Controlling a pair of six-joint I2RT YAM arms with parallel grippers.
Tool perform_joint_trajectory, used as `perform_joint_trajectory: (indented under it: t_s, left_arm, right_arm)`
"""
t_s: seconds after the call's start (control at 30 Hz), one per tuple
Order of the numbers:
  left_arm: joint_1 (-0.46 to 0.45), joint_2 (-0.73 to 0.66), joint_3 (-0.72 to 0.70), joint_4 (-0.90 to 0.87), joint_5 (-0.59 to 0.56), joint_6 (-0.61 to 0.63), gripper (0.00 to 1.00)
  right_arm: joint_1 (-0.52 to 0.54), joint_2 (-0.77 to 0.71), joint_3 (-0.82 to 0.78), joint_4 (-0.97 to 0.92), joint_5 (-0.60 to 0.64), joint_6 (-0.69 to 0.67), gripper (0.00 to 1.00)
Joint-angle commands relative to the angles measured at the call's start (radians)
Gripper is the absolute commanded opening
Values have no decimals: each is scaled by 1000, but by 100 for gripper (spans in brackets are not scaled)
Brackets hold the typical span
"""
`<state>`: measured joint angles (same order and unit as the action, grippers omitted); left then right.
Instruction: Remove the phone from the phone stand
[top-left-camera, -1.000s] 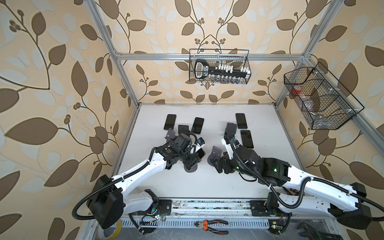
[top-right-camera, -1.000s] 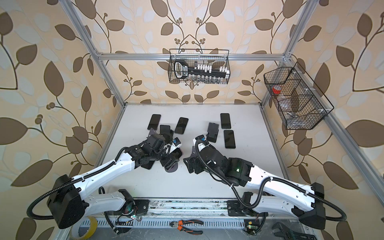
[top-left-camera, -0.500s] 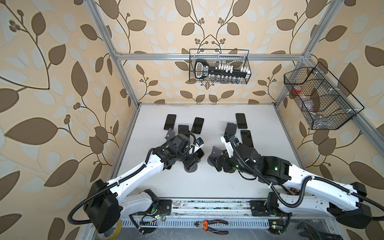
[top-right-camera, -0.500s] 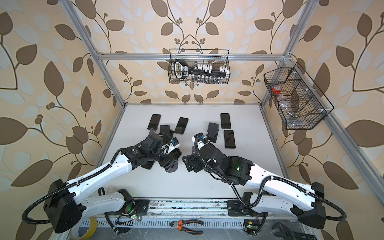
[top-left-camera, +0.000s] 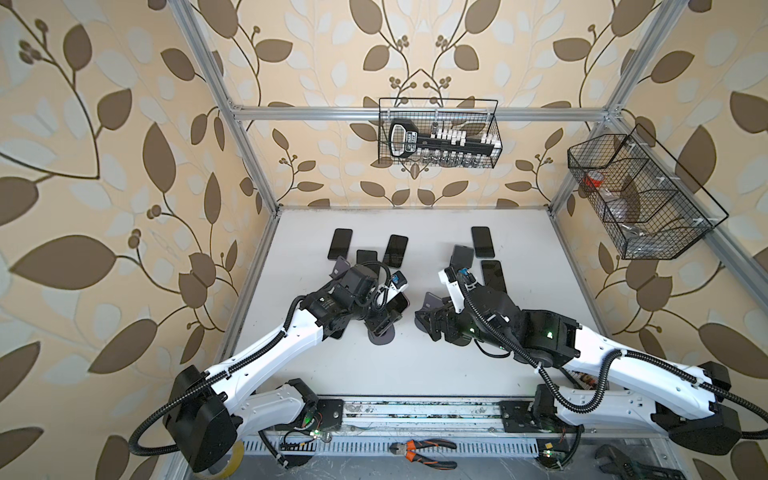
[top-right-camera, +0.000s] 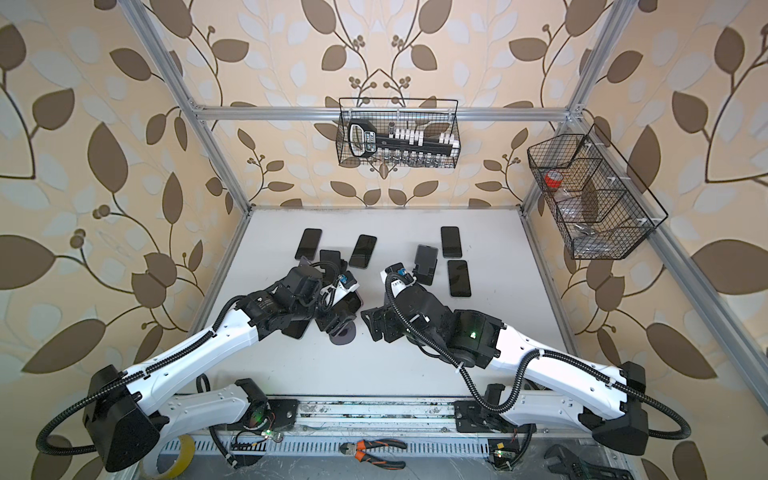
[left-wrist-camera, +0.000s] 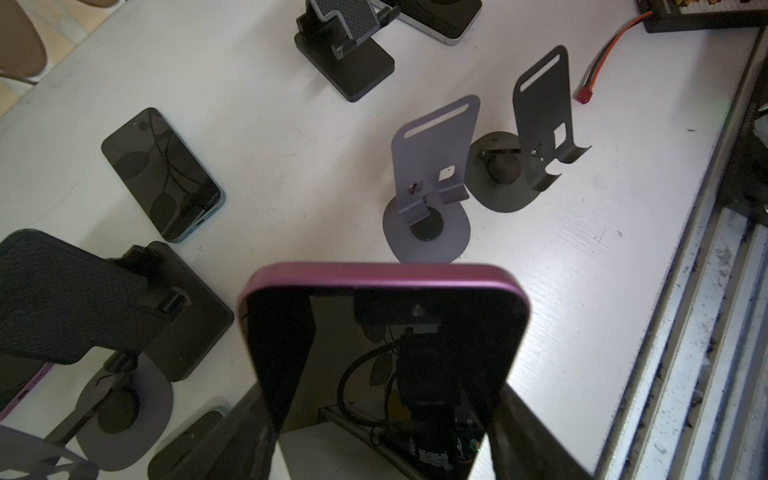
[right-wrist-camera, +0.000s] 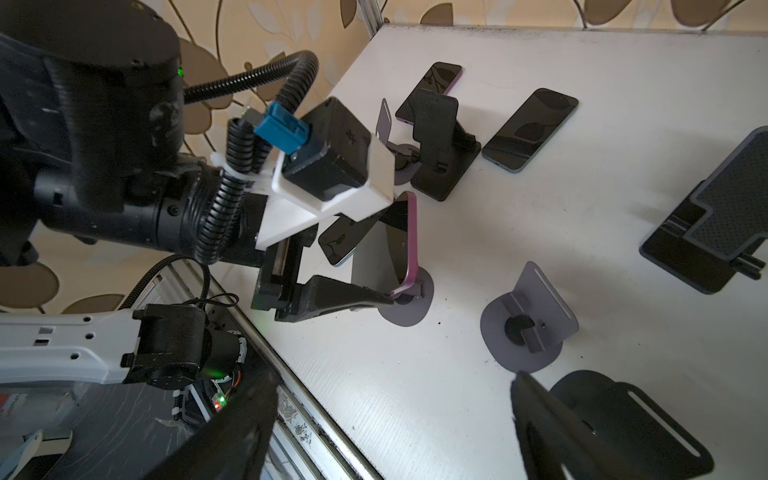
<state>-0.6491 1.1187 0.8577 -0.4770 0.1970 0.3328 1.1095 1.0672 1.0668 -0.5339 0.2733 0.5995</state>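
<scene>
At centre frame, the left hand (right-wrist-camera: 374, 286) clamps a purple phone (right-wrist-camera: 392, 245) propped on its grey stand (right-wrist-camera: 409, 311), while the right hand (right-wrist-camera: 395, 382) gapes released along the lower edge.

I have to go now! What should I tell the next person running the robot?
Left end effector: shut on the purple phone.
Right end effector: open, empty, near a bare dark stand.
Phone: leaning, bottom edge at the lip of its purple stand.
Done: grip made.
Left: lift the phone clear, lay it on the table.
</scene>
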Motion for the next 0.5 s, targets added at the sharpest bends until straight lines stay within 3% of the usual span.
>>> perform_joint_trajectory:
  t_s: [0.0, 0.47]
  left_arm:
    - [-8, -44, 48, 10, -12, 6, 60]
    - [-8, -74, 79, -19, -34, -34, 59]
  right_arm:
    - [-4, 5, 32, -3, -2, -13, 89]
    - [-4, -13, 45, -3, 17, -21, 89]
